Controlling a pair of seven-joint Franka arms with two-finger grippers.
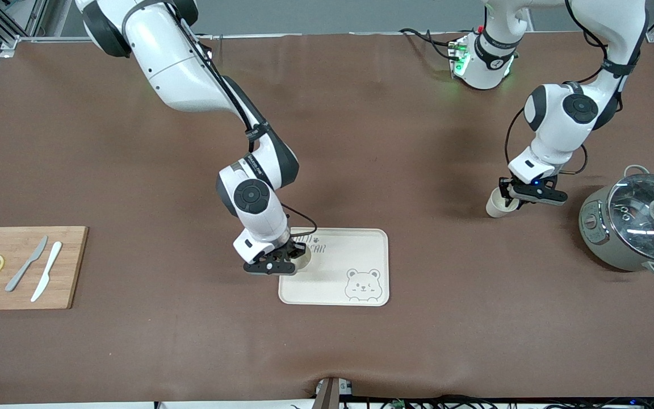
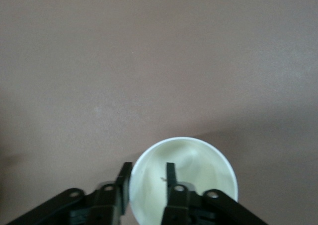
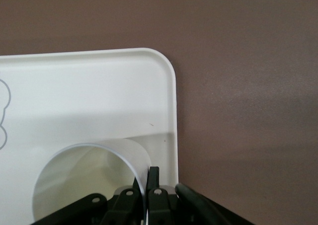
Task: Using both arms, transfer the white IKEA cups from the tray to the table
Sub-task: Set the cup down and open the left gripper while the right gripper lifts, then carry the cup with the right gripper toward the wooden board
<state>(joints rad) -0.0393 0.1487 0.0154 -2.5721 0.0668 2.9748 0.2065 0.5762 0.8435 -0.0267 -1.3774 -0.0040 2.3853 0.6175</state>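
One white IKEA cup [image 1: 303,257] stands upright in a corner of the bear-printed tray [image 1: 355,250], the corner toward the right arm's end. My right gripper [image 1: 281,262] is shut on that cup's wall, one finger inside and one outside. The right wrist view shows the cup [image 3: 84,180], the tray [image 3: 99,96] and the pinching gripper [image 3: 148,178]. The other cup [image 1: 495,207] stands on the brown table near the left arm's end. My left gripper [image 1: 514,196] straddles its rim, open. In the left wrist view this cup [image 2: 198,165] has the gripper [image 2: 147,178] with one finger inside, clear of the wall.
A grey-green pot with a glass lid [image 1: 633,227] stands close beside the left gripper's cup, toward the table's end. A wooden cutting board [image 1: 26,267] with two knives and lemon slices lies at the right arm's end.
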